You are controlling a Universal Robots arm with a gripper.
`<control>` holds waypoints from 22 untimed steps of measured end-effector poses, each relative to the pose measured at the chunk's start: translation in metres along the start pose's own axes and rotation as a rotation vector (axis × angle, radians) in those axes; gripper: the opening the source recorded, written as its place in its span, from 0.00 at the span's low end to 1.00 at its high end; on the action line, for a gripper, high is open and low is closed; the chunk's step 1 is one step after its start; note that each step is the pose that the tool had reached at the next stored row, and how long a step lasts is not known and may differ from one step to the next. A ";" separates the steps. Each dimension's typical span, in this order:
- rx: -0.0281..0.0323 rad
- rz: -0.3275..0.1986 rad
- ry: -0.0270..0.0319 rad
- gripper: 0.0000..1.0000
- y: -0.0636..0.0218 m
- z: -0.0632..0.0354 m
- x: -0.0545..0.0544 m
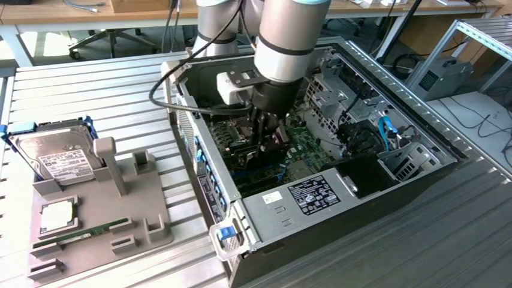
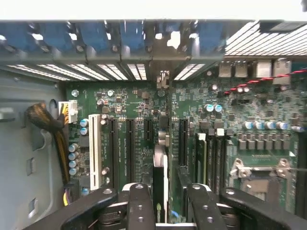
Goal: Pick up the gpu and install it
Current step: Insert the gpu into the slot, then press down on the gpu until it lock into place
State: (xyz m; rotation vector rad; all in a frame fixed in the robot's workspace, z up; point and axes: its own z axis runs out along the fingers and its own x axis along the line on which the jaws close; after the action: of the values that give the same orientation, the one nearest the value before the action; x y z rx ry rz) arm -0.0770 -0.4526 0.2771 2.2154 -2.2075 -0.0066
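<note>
Grey slatted table w/ open PC case, lab behind.

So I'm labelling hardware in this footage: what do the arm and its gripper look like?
The arm has silvery-grey tubular links with a black ring at the joint. A white box sits at the wrist, with a black cable looping off it. The gripper is black; its fingers show round rivets.
</note>
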 end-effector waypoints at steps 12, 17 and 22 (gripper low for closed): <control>-0.0206 0.000 0.0154 0.11 -0.0144 -0.0162 -0.008; -0.0287 0.000 0.0154 0.11 -0.0197 -0.0163 -0.008; -0.0288 -0.001 0.0159 0.11 -0.0192 -0.0163 -0.008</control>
State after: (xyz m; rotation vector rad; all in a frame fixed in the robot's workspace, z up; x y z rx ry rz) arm -0.0577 -0.4448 0.2931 2.1935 -2.1846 -0.0206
